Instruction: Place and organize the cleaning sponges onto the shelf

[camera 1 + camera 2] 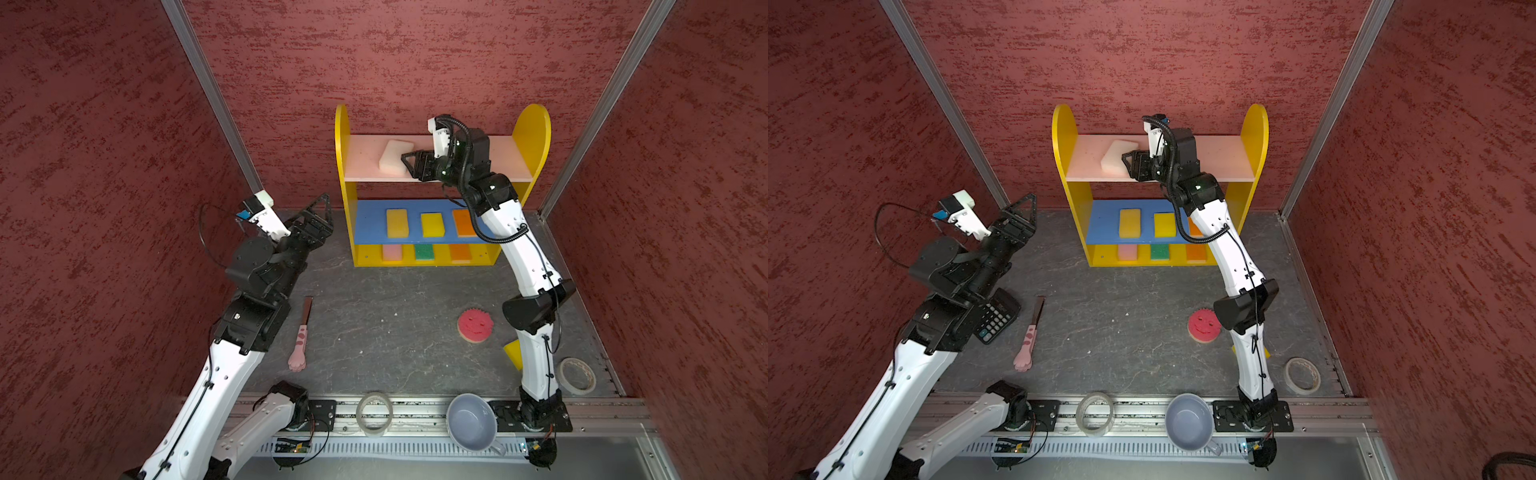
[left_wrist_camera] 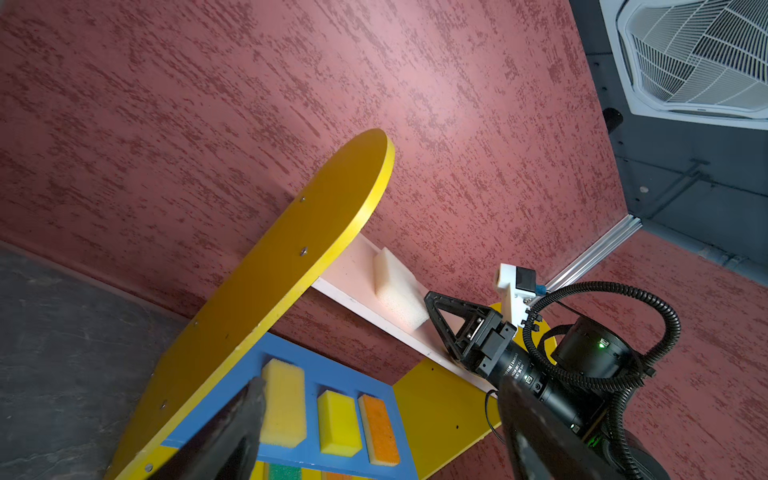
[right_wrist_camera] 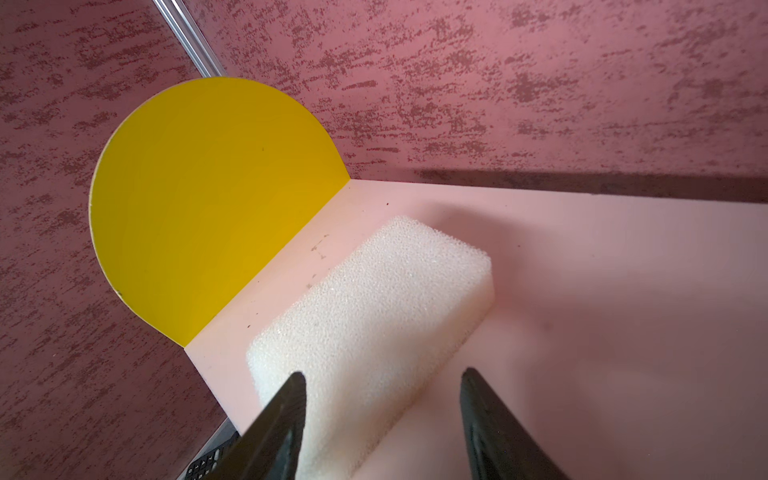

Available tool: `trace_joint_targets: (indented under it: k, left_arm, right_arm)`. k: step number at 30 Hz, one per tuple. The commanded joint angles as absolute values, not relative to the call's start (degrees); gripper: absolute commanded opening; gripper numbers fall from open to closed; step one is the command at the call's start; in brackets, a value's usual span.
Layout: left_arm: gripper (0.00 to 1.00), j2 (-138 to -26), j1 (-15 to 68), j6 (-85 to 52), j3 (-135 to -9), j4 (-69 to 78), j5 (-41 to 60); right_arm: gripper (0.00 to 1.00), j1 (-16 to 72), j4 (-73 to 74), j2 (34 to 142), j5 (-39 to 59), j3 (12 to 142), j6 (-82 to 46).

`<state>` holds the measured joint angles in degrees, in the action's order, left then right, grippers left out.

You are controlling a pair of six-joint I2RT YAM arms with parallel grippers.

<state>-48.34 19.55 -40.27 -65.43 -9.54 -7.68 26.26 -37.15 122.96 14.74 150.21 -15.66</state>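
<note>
The shelf (image 1: pixel 532 137) stands against the back wall. A white sponge (image 1: pixel 395 156) (image 3: pixel 374 316) lies flat on its pale pink top board. My right gripper (image 1: pixel 409 164) (image 3: pixel 382 374) is open at the sponge's near end, with one finger beside the foam and the other well apart. Two yellow sponges (image 1: pixel 397 223) (image 1: pixel 432 224) and an orange one (image 1: pixel 463 222) lie on the blue board. Pink (image 1: pixel 391 252), green (image 1: pixel 424 252) and orange (image 1: pixel 459 252) sponges lie on the base. The round red smiley sponge (image 1: pixel 475 325) and a yellow sponge (image 1: pixel 513 353) lie on the floor. My left gripper (image 1: pixel 318 212) hangs open and empty, left of the shelf.
A pink paw stick (image 1: pixel 300 345) lies by the left arm, and a calculator (image 1: pixel 994 318) sits partly under that arm. Tape rolls (image 1: pixel 374 413) (image 1: pixel 577 376) and a grey-blue bowl (image 1: pixel 471 422) are near the front rail. Red walls close in on three sides.
</note>
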Motion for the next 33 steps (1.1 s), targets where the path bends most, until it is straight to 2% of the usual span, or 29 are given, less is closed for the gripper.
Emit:
trace_joint_targets:
  k: [1,7,12,20,22,26,33]
  left_arm:
    - [0.87,-46.4,18.7,-40.9,-63.5,-14.7,-9.7]
    - [0.87,-45.0,17.6,-43.3,-60.3,-16.9,-9.5]
    - [0.87,-45.5,16.8,-44.8,-58.7,-17.5,-7.6]
    - [0.87,-46.0,15.6,-47.4,-57.0,-16.4,-4.9]
    - [0.87,-46.3,15.6,-47.7,-56.8,-16.0,-4.4]
    - [0.87,-46.5,15.3,-48.2,-56.4,-16.0,-3.9]
    - [0.87,-49.3,15.1,-48.7,-57.6,-15.3,0.4]
  right_arm:
    - [0.61,27.5,-39.6,121.7,14.3,149.3,-14.9]
    - [0.62,29.2,-38.5,122.6,14.2,149.3,-14.0]
    - [0.55,29.3,-38.7,123.7,11.5,149.3,-13.7]
    - [0.36,29.3,-38.9,125.2,7.9,149.3,-12.7]
    - [0.27,29.3,-38.9,125.2,7.6,149.3,-12.7]
    - [0.22,29.2,-38.9,124.9,7.3,149.3,-12.1]
    - [0.07,27.1,-37.5,123.9,13.7,149.4,-12.1]
